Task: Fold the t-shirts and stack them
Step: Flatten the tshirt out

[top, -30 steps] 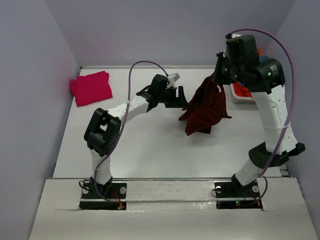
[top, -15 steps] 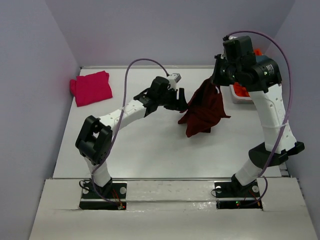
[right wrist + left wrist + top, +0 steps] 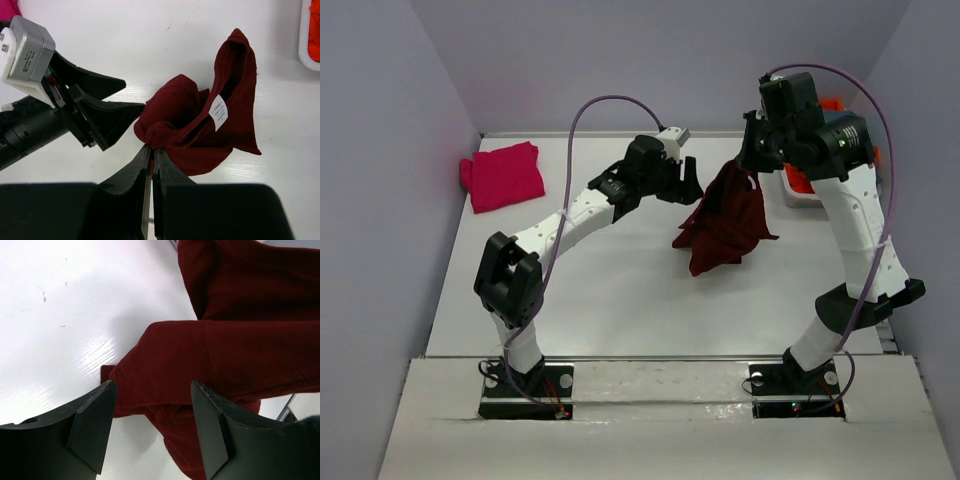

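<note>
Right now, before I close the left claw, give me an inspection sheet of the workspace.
Surface: white table, few small marks.
Job's things: maroon t-shirt bunched, hanging from right claw; magenta t-shirt folded, far left.
Clutter: white bin far right, orange cloth inside.
Grippers: right claw shut on maroon t-shirt; left claw open, close beside it.
Cables: purple cable arches over each arm, clear of cloth.
Surroundings: plain walls on three sides.

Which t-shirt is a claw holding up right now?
The dark maroon t-shirt, hanging pinched in the right claw; the magenta-pink t-shirt lies folded at the table's far-left corner.
</note>
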Robot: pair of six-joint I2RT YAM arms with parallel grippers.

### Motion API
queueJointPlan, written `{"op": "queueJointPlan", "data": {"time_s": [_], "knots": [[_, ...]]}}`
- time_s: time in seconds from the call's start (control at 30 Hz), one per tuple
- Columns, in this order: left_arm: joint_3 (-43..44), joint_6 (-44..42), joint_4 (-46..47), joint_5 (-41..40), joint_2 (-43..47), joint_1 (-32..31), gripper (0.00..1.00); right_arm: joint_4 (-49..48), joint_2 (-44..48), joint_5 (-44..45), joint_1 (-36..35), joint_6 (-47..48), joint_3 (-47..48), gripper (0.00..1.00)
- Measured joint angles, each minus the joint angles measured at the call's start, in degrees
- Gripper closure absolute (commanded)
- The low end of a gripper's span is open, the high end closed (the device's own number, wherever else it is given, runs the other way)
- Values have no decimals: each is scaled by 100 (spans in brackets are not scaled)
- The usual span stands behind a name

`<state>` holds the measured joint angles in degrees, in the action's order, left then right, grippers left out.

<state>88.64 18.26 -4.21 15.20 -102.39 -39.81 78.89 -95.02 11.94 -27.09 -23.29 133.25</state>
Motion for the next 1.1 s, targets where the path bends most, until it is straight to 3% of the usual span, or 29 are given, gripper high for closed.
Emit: {"op": "queueJointPlan", "data": {"time_s": [0.57, 1.1], "knots": [[-166, -179, -39, -79, 179, -33, 28, -149, -470, -57, 0, 138, 24, 93], [-195, -188, 0, 114, 199, -201, 29, -146, -1012, -94, 0, 254, 833, 93]]}}
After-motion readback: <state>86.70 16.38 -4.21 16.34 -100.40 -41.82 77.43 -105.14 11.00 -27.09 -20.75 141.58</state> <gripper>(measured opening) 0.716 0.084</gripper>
